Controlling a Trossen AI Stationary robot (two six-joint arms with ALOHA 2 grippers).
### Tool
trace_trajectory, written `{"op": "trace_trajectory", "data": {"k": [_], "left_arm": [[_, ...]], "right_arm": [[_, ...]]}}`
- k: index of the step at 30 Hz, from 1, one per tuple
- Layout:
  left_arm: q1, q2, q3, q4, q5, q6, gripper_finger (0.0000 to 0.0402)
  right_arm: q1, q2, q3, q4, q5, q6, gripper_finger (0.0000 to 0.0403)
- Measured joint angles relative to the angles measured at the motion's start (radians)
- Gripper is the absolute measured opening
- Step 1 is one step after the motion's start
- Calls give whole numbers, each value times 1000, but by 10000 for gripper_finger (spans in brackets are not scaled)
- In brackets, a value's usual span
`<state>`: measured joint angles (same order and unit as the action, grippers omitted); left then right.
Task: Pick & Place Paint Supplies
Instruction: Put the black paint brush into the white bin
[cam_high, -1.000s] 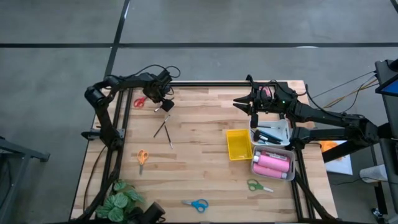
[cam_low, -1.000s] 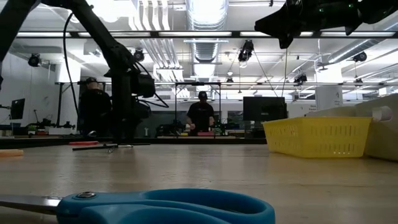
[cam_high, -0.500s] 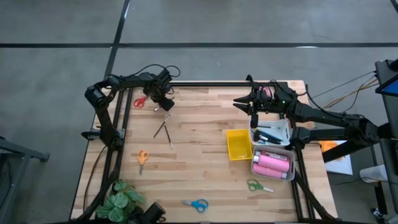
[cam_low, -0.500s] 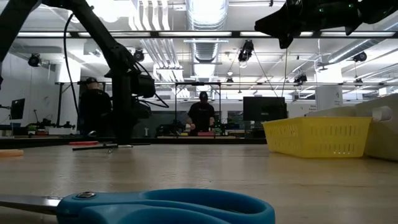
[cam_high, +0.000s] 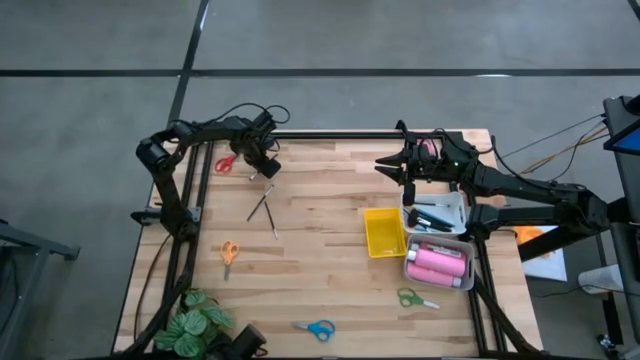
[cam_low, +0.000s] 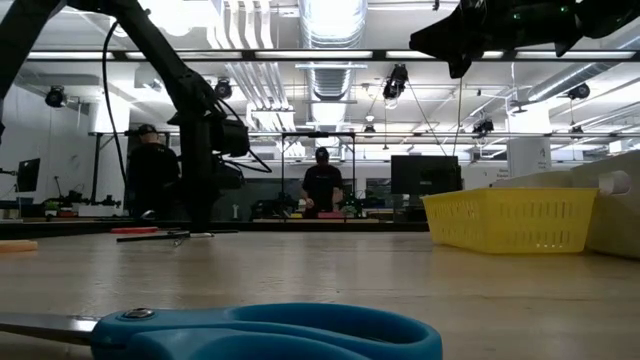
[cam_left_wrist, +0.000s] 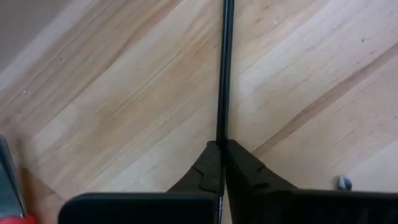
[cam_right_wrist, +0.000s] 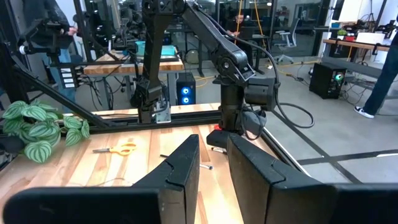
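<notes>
Nearest edge of table (cam_high: 330, 270): blue scissors (cam_high: 316, 328), green scissors (cam_high: 415, 298), leafy plant (cam_high: 190, 322) at the left corner.

Mid table: orange scissors (cam_high: 229, 252); two thin brushes (cam_high: 266, 212) lying crossed; yellow tray (cam_high: 384, 232); two trays (cam_high: 438, 265) just right of it, pink bottles (cam_high: 438, 264) lying in the near greyish one, dark items in the far white one.

Far left: left gripper (cam_left_wrist: 222, 149) down at the table surface, fingers (cam_left_wrist: 249, 171) pinched fully together on a thin dark brush (cam_left_wrist: 225, 68); red scissors (cam_high: 227, 164) just beside.

Far right: right gripper (cam_right_wrist: 212, 163) raised above the trays' far end, fingers (cam_right_wrist: 256, 171) parted a little, nothing between them.
</notes>
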<state>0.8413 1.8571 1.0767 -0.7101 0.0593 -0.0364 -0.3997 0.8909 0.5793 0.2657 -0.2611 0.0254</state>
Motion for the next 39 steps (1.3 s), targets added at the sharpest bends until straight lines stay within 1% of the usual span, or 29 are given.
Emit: {"op": "trace_trajectory", "data": {"k": [4,6,13,18,23,25,27,32,34,39], "left_arm": [[0,-24,-4,4,5,-22,1],[0,-47,-7,1,24,-31,0],[-5,-164,-7,-23,55,-115,1],[-27,-246,-5,-23,135,-286,1],[-61,-313,-4,-10,187,-547,0],[-87,-333,-4,1,217,-602,0],[-126,-349,-4,42,242,-612,0],[-269,-353,-3,206,258,-627,0],[-335,-344,-3,283,230,-677,0],[-464,-292,-2,434,115,-816,0]], "right_arm": [[0,0,0,0,0,0,83],[0,0,0,0,0,0,83],[0,0,0,0,0,0,83],[0,0,0,0,0,0,83],[0,0,0,0,0,0,83],[0,0,0,0,0,0,83],[0,0,0,0,0,0,83],[0,0,0,0,0,0,83],[0,0,0,0,0,0,83],[0,0,0,0,0,0,83]]}}
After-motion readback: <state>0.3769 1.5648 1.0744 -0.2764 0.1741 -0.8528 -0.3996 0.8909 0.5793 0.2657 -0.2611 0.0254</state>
